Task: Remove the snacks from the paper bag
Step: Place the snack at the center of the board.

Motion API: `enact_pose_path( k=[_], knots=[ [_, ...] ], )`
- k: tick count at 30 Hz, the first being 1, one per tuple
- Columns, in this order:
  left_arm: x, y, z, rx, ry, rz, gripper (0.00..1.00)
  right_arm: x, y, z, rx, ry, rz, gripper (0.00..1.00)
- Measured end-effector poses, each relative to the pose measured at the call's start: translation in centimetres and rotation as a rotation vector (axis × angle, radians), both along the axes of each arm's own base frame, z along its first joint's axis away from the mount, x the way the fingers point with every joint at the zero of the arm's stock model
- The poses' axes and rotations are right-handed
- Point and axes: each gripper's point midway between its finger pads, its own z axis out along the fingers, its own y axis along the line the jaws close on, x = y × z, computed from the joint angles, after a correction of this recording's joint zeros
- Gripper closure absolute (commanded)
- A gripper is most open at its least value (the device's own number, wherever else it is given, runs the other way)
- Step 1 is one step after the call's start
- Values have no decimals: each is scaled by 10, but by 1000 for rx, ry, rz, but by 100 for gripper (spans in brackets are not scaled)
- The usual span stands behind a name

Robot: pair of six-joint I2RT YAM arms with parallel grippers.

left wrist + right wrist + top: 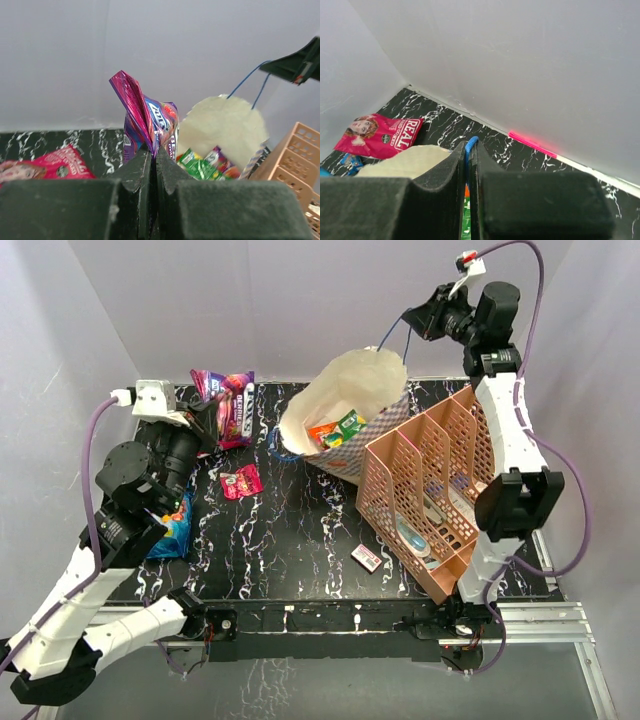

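The blue chip bag [172, 532] lay on the table [300, 530] under the left arm, back behind its gripper toward the near edge. The left gripper [152, 150] was pinched tight on a purple packet [150, 117], which stood up crumpled from between its fingertips. A pink-red bag [241, 481] lay flat near that gripper, to its right and closer to the arm bases. Further right, the paper bag [345, 390] stood tilted with its open mouth turned toward the left gripper, green and orange packs [338, 430] inside it. A small white-pink box [366, 558] lay near the front edge, just beside a peach rack [430, 490]. Above the bag's far rim, the right gripper [468, 149] was clamped on a blue cord handle [472, 141], with the bag's white inside below its fingers.
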Motion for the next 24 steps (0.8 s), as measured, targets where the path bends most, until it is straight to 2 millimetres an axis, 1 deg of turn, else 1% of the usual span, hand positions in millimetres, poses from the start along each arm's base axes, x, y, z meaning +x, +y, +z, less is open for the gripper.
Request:
enact_pose_path(
  k=[2,3,5,6,8,9,11,12,14,16,17,19,20,21,22,24],
  knots=[
    [2,7,-9,5,33,42,100,10,-2,3,-4,-7,41,92],
    [3,10,-14,5,51,61,100,14,0,7,-10,-22,69,92],
    [7,15,-35,9,107,111,100,16,7,14,-18,-54,125,92],
    [9,18,-48,15,139,137,100,15,11,18,-20,-69,153,92],
    [14,23,-84,49,225,196,100,8,20,24,-18,-89,216,92],
    [16,24,-98,68,255,216,100,4,25,27,-9,-96,248,92],
    [20,25,-137,127,336,252,100,-5,38,28,3,-109,316,92],
    [21,24,-157,159,378,262,100,-10,45,24,5,-106,349,92],
    [23,26,-198,216,467,275,100,-20,63,7,6,-68,399,92],
    [24,34,-236,249,570,293,100,-34,86,-14,8,-16,448,92],
    [25,41,-250,247,619,308,100,-46,105,-30,8,25,489,92],
    [29,59,-274,214,709,350,100,-71,136,-53,6,87,554,92],
    [30,68,-284,185,748,373,100,-84,148,-64,6,117,578,92],
    [30,70,-294,165,781,376,100,-97,159,-72,7,144,601,92],
    [31,84,-304,131,818,416,100,-112,170,-78,10,165,626,92],
    [29,92,-320,100,877,441,100,-136,184,-80,24,188,662,92]
  ],
)
